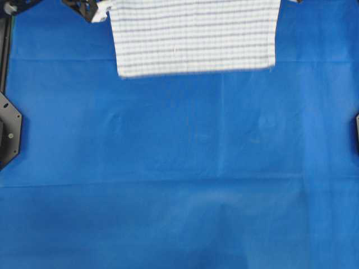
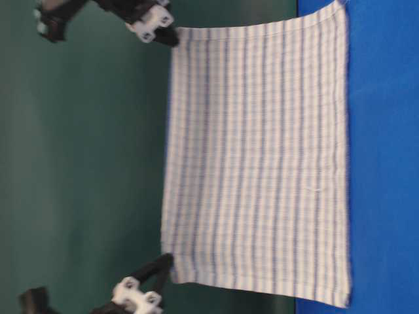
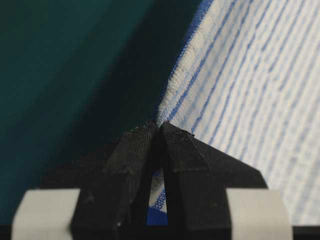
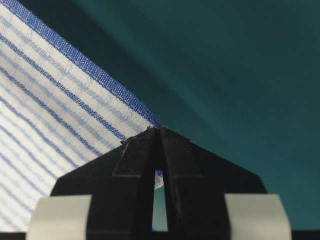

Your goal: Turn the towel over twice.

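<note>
The towel (image 1: 193, 36), white with dark and light blue stripes, hangs spread out over the far part of the table. Both of its upper corners are pinched, and its lower edge reaches the blue tablecloth (image 1: 179, 168). At the towel's top left corner my left gripper (image 1: 106, 11) is shut on it. In the left wrist view the left gripper (image 3: 158, 124) has cloth between its closed fingertips, and the towel (image 3: 250, 90) runs off to the right. My right gripper (image 4: 160, 129) is shut on the other corner, with the towel (image 4: 45, 130) at its left. The table-level view shows the towel (image 2: 262, 157) hanging flat, its faintly checked face showing.
The blue tablecloth covers the whole table in front of the towel. Black arm mounts stand at the left edge (image 1: 8, 131) and the right edge (image 1: 357, 131). A dark green backdrop (image 2: 78, 157) lies behind the towel.
</note>
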You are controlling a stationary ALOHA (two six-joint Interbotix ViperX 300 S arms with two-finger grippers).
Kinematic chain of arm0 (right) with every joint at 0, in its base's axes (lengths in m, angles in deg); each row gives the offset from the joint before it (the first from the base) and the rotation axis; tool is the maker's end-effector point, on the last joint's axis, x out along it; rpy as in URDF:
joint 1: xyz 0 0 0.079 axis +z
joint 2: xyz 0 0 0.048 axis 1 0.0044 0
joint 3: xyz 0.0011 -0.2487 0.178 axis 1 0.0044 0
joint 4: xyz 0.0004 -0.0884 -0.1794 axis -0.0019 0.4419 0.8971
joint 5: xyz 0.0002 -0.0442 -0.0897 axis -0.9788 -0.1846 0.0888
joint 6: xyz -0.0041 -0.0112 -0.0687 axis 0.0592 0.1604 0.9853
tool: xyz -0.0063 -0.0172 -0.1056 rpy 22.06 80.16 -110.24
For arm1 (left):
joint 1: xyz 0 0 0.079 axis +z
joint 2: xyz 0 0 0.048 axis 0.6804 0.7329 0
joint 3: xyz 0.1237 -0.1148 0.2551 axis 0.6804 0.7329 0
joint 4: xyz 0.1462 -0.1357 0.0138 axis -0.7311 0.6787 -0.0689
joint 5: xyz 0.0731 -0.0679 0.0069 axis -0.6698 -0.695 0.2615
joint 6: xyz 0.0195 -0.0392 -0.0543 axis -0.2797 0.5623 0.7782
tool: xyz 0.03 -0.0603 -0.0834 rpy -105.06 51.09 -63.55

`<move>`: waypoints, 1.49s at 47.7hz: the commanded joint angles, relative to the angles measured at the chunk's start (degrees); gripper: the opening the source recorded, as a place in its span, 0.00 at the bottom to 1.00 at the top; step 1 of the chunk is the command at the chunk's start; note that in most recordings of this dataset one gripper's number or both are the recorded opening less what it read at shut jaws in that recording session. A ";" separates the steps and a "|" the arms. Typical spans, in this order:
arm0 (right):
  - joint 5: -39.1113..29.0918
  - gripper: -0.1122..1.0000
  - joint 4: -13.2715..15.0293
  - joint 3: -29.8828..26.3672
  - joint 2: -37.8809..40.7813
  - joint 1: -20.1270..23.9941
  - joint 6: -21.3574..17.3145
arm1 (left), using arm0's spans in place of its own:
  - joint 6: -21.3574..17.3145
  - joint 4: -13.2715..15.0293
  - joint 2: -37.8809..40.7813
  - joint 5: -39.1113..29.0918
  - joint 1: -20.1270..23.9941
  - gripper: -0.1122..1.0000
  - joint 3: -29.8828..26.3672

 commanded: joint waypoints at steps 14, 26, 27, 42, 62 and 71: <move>-8.88 0.14 0.18 0.79 -12.74 10.72 -0.35 | 0.00 -0.09 -10.46 -2.37 -5.19 0.12 2.02; -23.47 0.14 -2.29 3.60 -17.67 26.98 -1.23 | 0.26 -0.09 -17.23 -4.22 -13.62 0.12 7.65; -24.70 0.14 -2.81 3.69 -17.75 28.48 -1.41 | 0.26 -0.18 -17.67 -4.39 -14.41 0.12 8.09; -34.98 0.14 -8.09 6.42 -13.80 48.25 -13.36 | 1.67 -0.09 -18.98 -5.98 -26.54 0.12 15.73; -28.21 0.14 -13.36 10.63 -2.02 62.23 -30.76 | 6.06 0.18 -7.29 -1.49 -43.15 0.12 21.09; -19.86 0.14 -14.15 12.92 2.29 63.90 -36.21 | 10.37 0.18 -0.88 2.37 -46.58 0.12 21.36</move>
